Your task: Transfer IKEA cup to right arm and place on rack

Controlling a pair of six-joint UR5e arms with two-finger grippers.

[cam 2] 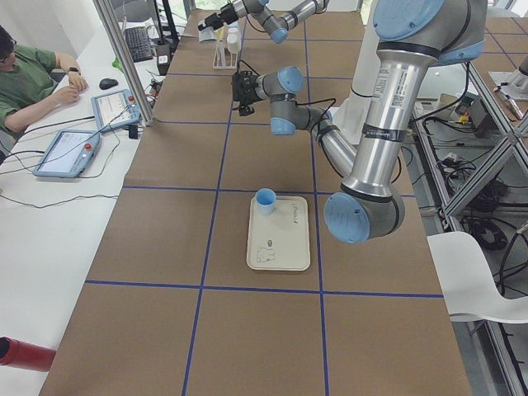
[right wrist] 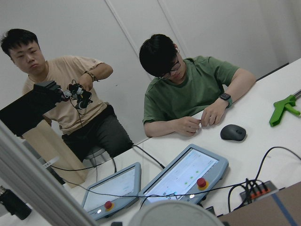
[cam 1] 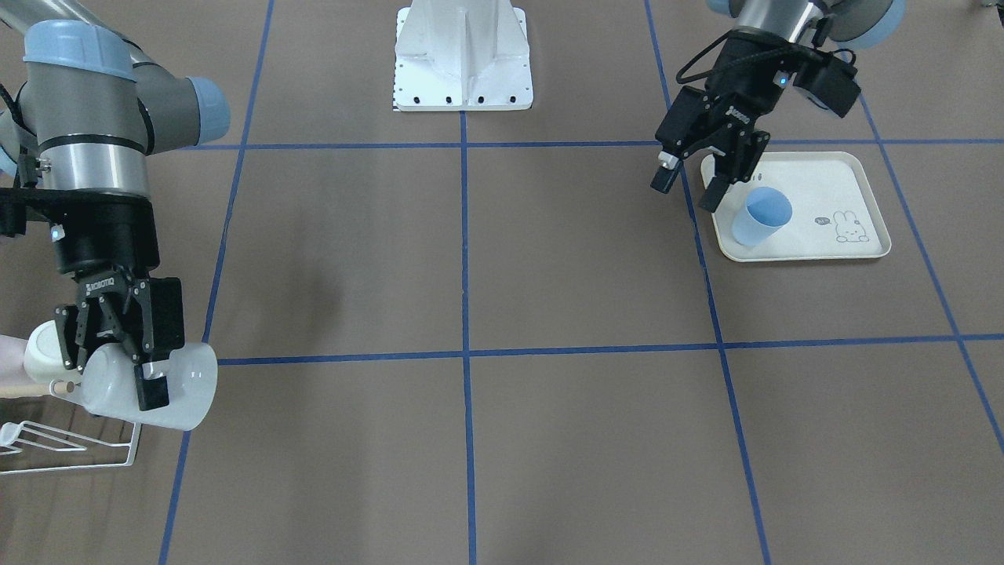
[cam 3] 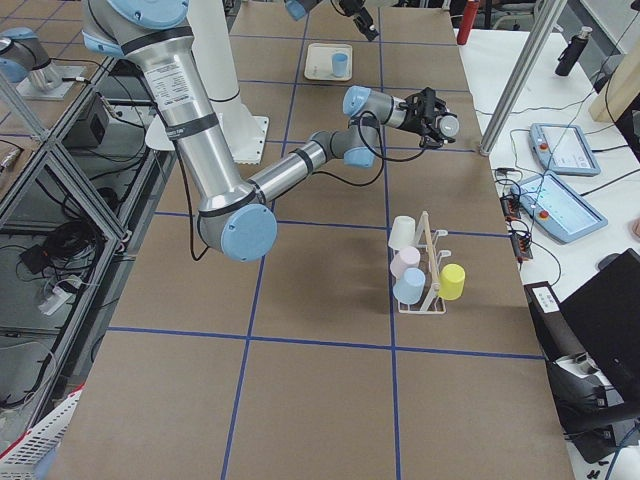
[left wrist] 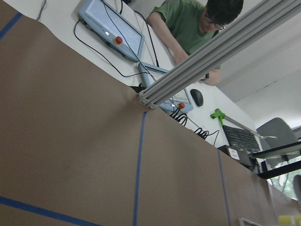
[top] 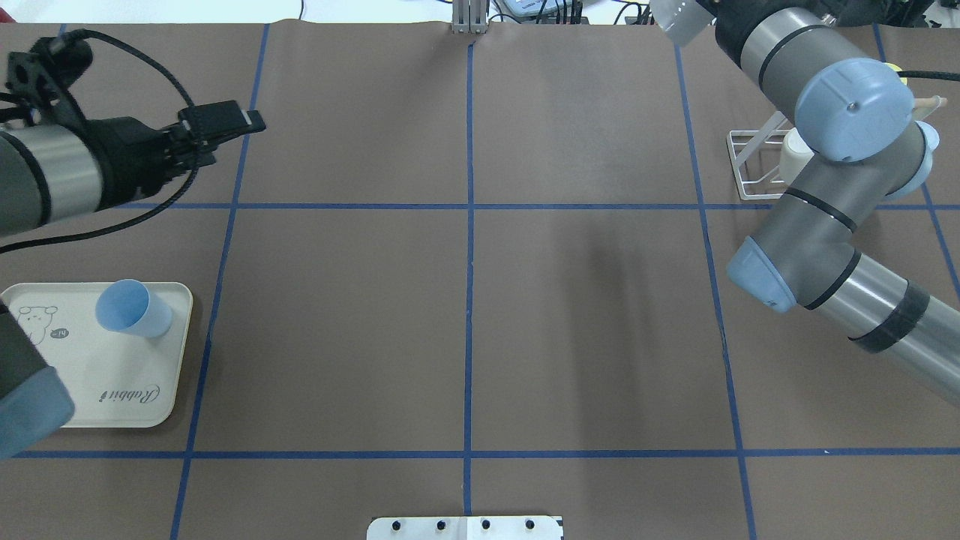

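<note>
Over at the robot's right end of the brown table with blue tape lines (cam 1: 549, 259), the black two-finger right gripper (cam 1: 114, 377) is clamped on a pale grey-white plastic cup (cam 1: 184, 392), so that pincer is full. The cup lies roughly sideways in the grip, up in the air and off the table. From the front camera it looks like it's right over the small white wire rack with the wooden dowel (cam 3: 429, 250). The right-side camera, though, shows the held cup clear of the rack and not touching any prong. The right wrist camera only catches a pale curved rim at the bottom of its view, and past that two people sitting at a white desk.

The rack carries four others: a white cup (cam 3: 403, 233), a pink cup (cam 3: 405, 262), a light-blue cup (cam 3: 408, 287) and a yellow cup (cam 3: 452, 282).

At the other end, the black left gripper (cam 1: 688, 191) hangs above the table with its fingers spread wide and nothing between them. Close by in the front view is a cream rabbit-printed tray (cam 1: 816, 176), flat on the table. A blue plastic cup (cam 1: 761, 217) stands on it mouth up, by one corner. The left-side view shows that gripper raised and apart from the tray.
</note>
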